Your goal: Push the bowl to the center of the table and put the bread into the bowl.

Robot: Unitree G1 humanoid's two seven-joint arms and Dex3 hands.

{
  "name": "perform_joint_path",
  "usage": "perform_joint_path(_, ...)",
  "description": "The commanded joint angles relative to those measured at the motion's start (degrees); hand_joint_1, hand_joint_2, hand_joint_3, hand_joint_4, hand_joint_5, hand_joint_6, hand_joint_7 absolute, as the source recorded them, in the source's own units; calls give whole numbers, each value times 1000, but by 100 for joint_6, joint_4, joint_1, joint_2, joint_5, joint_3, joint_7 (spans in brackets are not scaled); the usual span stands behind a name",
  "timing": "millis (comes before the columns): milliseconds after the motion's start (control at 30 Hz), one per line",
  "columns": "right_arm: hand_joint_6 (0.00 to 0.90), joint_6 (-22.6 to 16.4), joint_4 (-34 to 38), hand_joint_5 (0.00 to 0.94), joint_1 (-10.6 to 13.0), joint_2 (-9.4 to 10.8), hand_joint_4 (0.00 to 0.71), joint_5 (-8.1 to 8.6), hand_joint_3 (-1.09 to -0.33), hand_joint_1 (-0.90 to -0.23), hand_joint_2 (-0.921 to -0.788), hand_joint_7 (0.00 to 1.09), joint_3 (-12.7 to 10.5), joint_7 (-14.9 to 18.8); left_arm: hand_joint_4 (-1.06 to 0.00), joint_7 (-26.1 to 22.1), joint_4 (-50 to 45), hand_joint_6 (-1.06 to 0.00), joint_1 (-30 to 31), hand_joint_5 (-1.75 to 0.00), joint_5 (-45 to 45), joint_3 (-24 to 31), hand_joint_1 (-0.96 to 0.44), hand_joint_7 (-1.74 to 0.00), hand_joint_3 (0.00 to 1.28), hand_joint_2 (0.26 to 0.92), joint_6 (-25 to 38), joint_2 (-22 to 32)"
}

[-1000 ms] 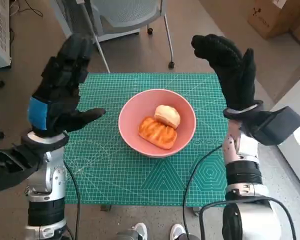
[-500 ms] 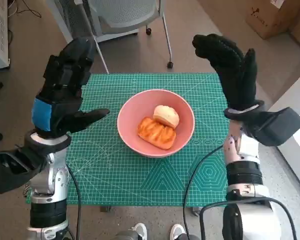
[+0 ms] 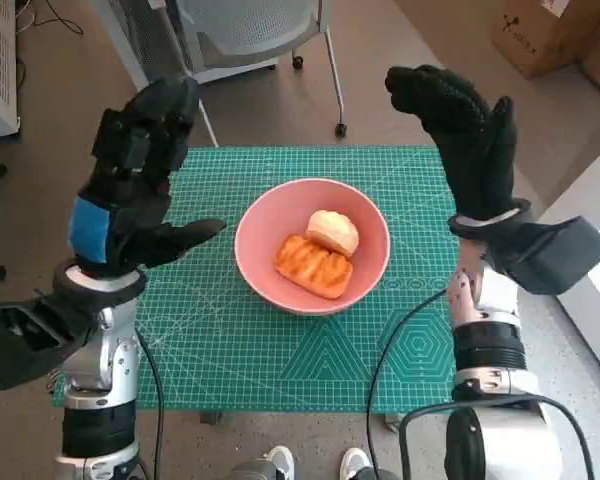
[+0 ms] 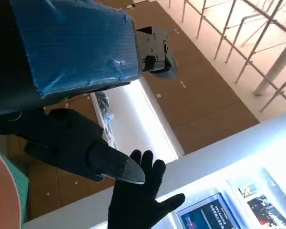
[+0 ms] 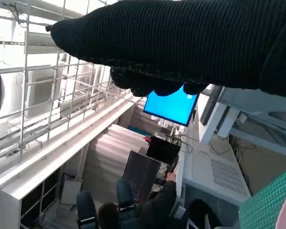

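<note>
1. I'm seeing the bowl [image 3: 312, 246] sitting mid-surface, both bread [image 3: 316, 266] pieces inside.
2. I'm holding the left hand [image 3: 130, 185] and right hand [image 3: 462, 135] raised, fingers released, grasping nothing.
3. I'm thinking: retreat gently, avoiding bumping it.

I saw the gloved right robot hand [image 5: 190, 43] spanning the top, a blue monitor [image 5: 174, 106] beneath it, and a seated person [image 5: 148, 207] below.
</note>
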Motion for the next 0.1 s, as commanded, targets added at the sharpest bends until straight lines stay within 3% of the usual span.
perform_joint_path(33,519,14,8,1,169,-18,379,-58,-632,-567,-921,0,46,-49,-124,26,-140,1,-35,0,-2,6,-386,-613,1,893,114,11)
perform_joint_path(100,520,8,-5,1,184,-14,380,-55,-631,-571,-921,0,55,-53,-122,22,-154,1,-41,0,-11,14,-385,-613,1,893,142,15)
